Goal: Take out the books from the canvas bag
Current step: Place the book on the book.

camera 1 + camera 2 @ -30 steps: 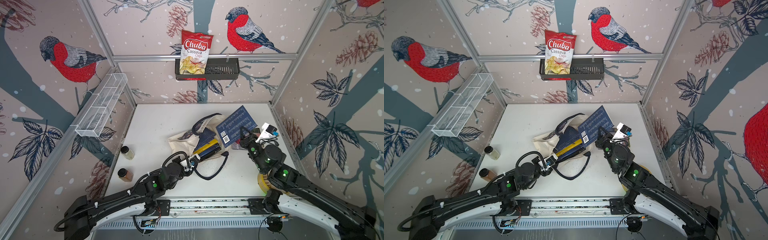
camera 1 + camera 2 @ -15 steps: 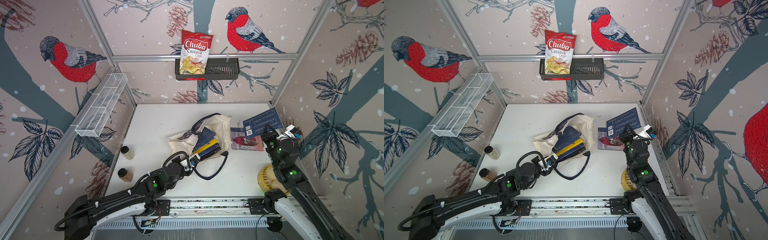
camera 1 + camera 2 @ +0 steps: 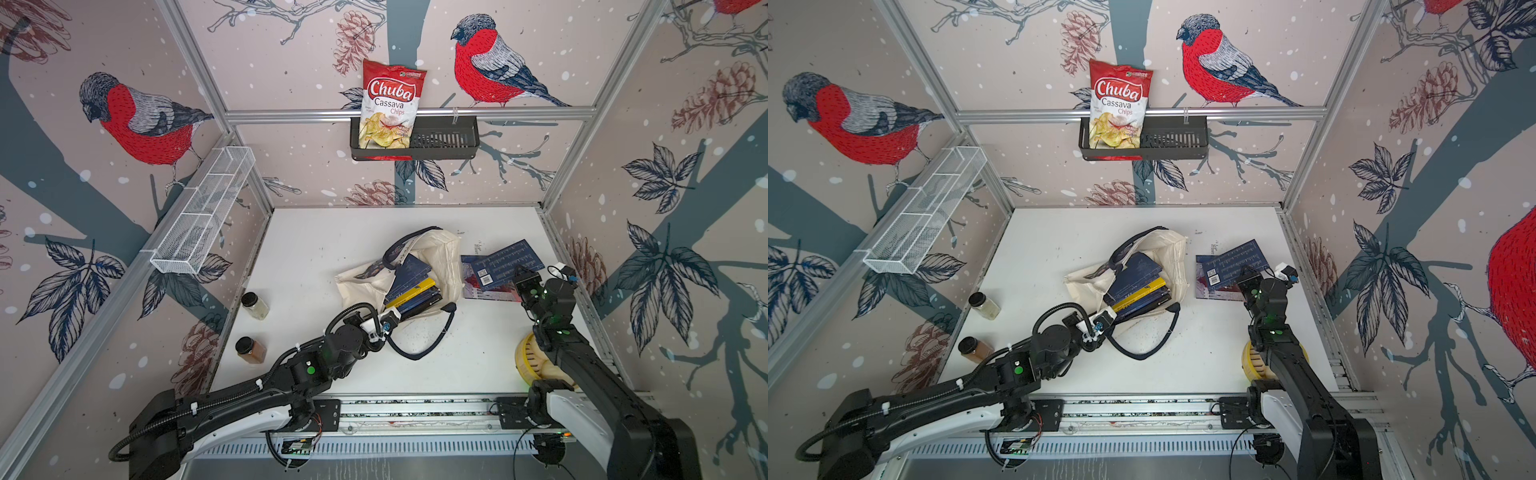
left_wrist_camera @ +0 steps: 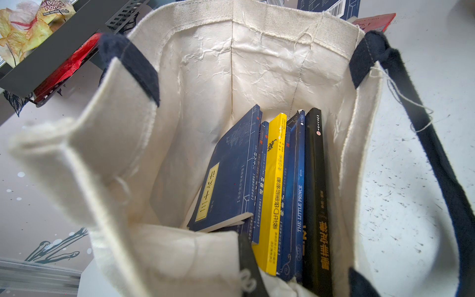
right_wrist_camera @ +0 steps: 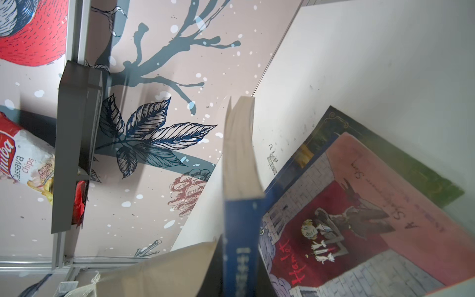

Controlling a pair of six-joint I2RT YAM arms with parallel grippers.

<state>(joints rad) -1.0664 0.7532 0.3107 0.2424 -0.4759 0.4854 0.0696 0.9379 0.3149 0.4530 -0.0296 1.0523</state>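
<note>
Books (image 4: pixel 277 195) in navy and yellow paper covers sit inside the cream canvas bag (image 3: pixel 444 257), which stands upright. Our left gripper (image 3: pixel 388 326) is pinched shut on its rim, we judge to hold the mouth open. Our right gripper (image 3: pixel 524 279) is clamped on one navy paperback (image 3: pixel 503 262), low over the red-and-blue Hamlet paperback (image 5: pixel 334 231) already out, likely to stack it there.

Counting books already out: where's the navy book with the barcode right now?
In both top views, the navy book is in the right gripper, over the Hamlet book, right of the canvas bag.

Both top views look down from high at the front, sharing the whole table (image 3: pixel 316 249). The left wrist camera peers close into the canvas bag (image 4: pixel 257 64); the right wrist's hugs a blue book (image 5: pixel 240 226), sideways.
</note>
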